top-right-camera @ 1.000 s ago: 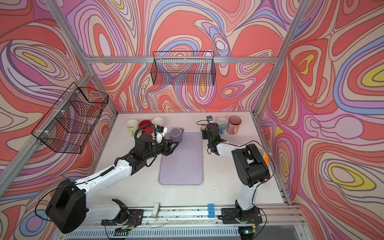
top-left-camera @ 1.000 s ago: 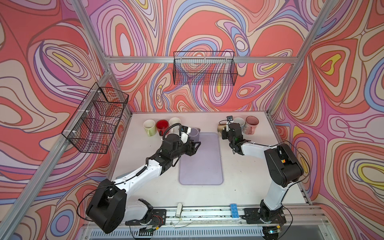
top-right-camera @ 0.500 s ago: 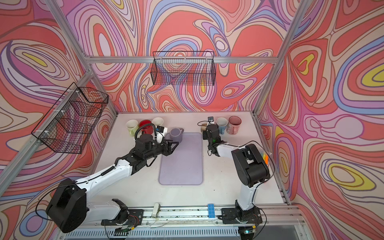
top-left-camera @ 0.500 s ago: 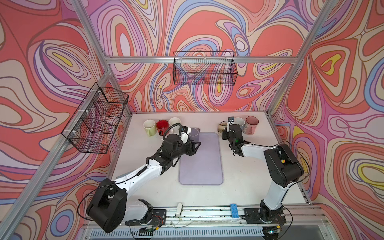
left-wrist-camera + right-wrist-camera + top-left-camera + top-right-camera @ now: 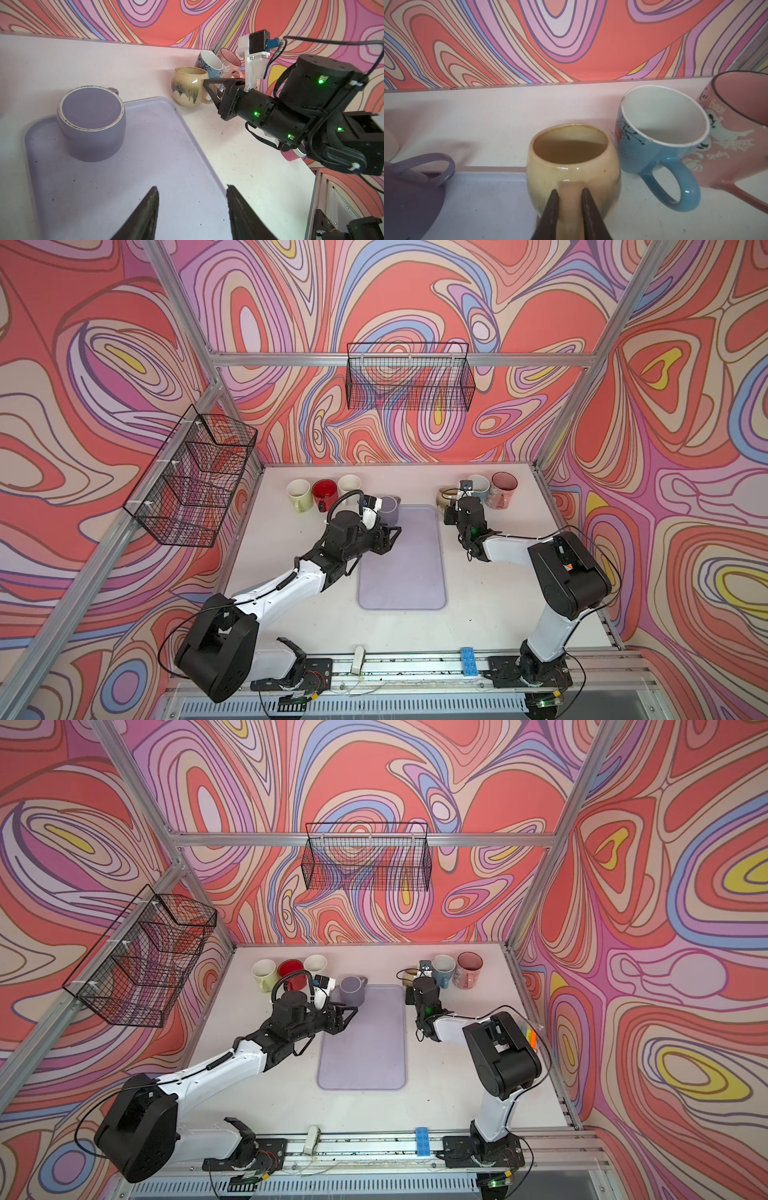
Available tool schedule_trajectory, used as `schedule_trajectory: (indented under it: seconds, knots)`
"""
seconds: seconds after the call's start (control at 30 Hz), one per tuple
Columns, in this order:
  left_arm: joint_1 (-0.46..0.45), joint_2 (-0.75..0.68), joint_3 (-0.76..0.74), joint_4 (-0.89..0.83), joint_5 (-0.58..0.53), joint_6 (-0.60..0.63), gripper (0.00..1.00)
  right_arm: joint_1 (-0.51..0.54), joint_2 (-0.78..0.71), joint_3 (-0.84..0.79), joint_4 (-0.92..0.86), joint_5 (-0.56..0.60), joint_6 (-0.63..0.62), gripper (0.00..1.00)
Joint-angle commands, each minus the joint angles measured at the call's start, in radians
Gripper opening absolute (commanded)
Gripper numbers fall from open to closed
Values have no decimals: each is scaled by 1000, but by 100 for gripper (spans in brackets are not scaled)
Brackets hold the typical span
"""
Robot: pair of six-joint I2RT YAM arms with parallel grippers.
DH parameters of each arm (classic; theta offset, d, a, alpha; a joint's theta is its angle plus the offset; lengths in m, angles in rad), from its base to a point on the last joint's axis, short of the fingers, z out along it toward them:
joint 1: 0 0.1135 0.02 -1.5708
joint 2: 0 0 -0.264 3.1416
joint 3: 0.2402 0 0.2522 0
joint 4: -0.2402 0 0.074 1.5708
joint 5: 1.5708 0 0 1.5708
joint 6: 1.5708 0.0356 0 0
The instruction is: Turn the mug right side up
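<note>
A purple mug (image 5: pixel 390 509) (image 5: pixel 352 990) (image 5: pixel 91 122) stands upside down, flat base up, on the far left corner of the lilac tray (image 5: pixel 403 572) (image 5: pixel 124 187). My left gripper (image 5: pixel 397 530) (image 5: pixel 352 1010) (image 5: pixel 192 189) hangs open just in front of it, over the tray, holding nothing. A cream glazed mug (image 5: pixel 445 497) (image 5: pixel 188 89) (image 5: pixel 571 158) stands upright, mouth up, beside the tray's far right corner. My right gripper (image 5: pixel 451 514) (image 5: pixel 569 192) is shut on its handle.
A blue mug (image 5: pixel 660 133) and a pink mug (image 5: pixel 737 133) stand upright close to the right of the cream one. A green mug (image 5: pixel 298 494), a red mug (image 5: pixel 325 492) and a white mug (image 5: pixel 348 485) line the back left. Wire baskets hang on the walls.
The right wrist has drifted very slightly toward the front right while still holding the cream mug's handle. The left arm and the purple mug have stayed put.
</note>
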Motion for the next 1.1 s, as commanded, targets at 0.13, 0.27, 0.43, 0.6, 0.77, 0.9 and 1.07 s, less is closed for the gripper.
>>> schedule_trajectory:
  seconds: [0.13, 0.27, 0.43, 0.6, 0.77, 0.9, 1.07]
  knots:
    - [6, 2, -27, 37, 10, -10, 55, 32, 49, -50, -94, 7, 65, 0]
    - [6, 1, -30, 38, 10, -11, 55, 40, 57, -48, -122, 16, 97, 0]
    - [6, 1, -37, 42, 11, -12, 55, 53, 76, -43, -142, 49, 129, 0]
    - [6, -4, -37, 37, 9, -9, 54, 52, 131, 8, -213, 74, 166, 0]
    - [6, -12, -36, 22, 5, -1, 54, 52, 169, 47, -240, 87, 170, 0]
    - [7, -15, -34, 15, 2, 1, 54, 44, 188, 86, -277, 104, 179, 0]
    - [7, -15, -32, 13, 0, 3, 54, 24, 210, 136, -325, 85, 185, 0]
